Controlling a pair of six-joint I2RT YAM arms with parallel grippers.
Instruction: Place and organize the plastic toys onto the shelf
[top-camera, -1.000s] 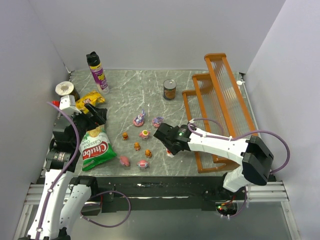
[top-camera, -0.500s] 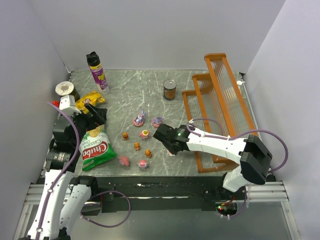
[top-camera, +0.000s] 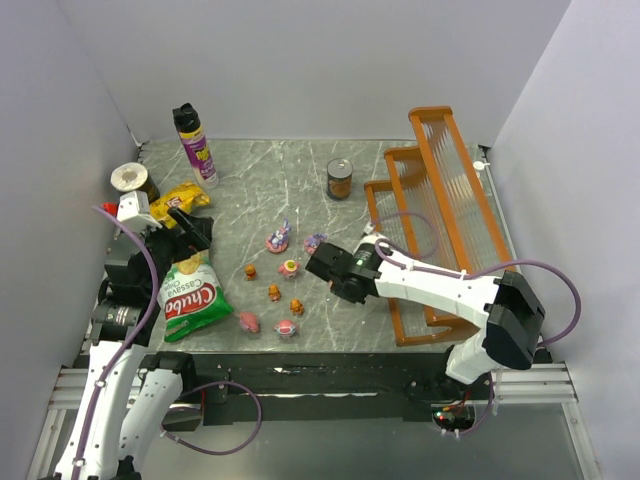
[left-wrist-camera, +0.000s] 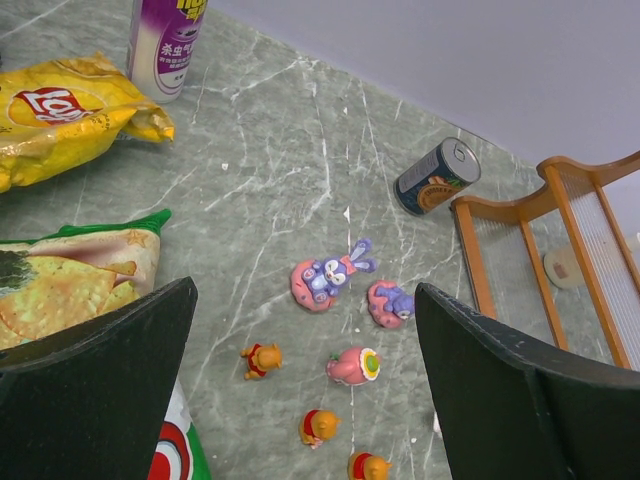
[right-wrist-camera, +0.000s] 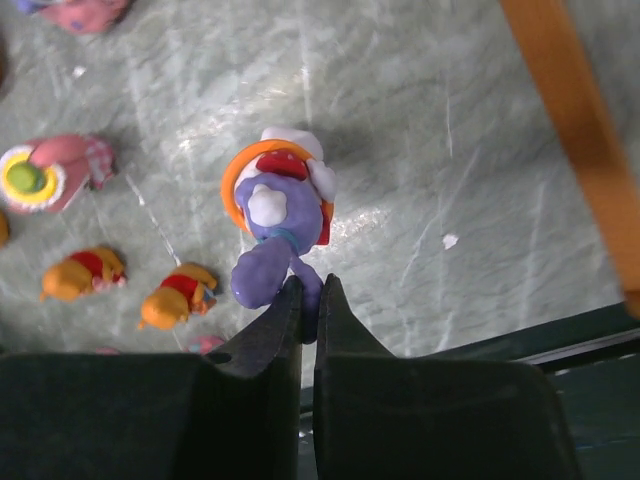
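The right gripper (right-wrist-camera: 308, 300), pinched on a purple toy (right-wrist-camera: 280, 215), sits just left of the shelf (top-camera: 432, 113) at the worktop's (top-camera: 280, 180) right edge (left gripper (left-wrist-camera: 305, 350) gapes, farther off).

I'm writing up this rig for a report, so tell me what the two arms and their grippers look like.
Both arms are alike: the left arm and right arm have smooth white links with chunky black joint housings. A thin purple cable loops along each. The left gripper and right gripper have flat, matt black fingers.
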